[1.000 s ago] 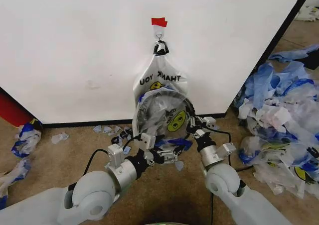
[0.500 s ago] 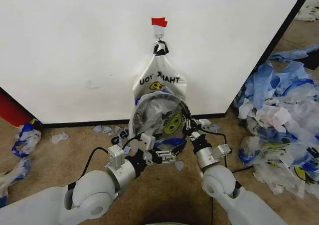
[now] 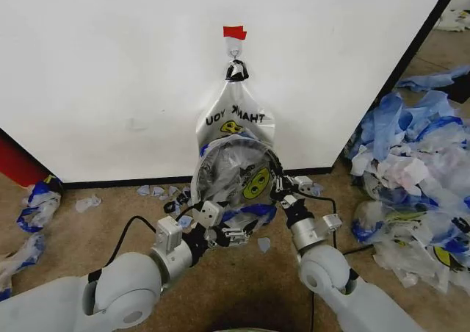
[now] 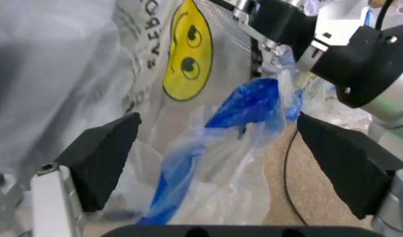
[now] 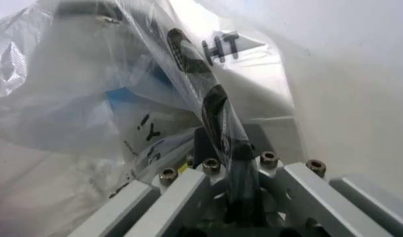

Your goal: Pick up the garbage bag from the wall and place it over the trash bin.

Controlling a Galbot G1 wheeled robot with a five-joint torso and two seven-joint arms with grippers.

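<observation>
Left gripper (image 3: 217, 225) stayed at the blue handle (garbage bag (image 3: 236, 172) is draped over the bin).

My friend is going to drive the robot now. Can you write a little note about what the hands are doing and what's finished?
Left gripper: open, fingers either side of the garbage bag's blue handle, low at the bin's front.
Right gripper: shut on the garbage bag at the bin's right rim.
Trash bin: by the wall, the garbage bag draped over it.
A similar smiley bag hangs from the wall hook.
Done: bag off the wall, mostly over the bin.
Left: finish seating it, release.
</observation>
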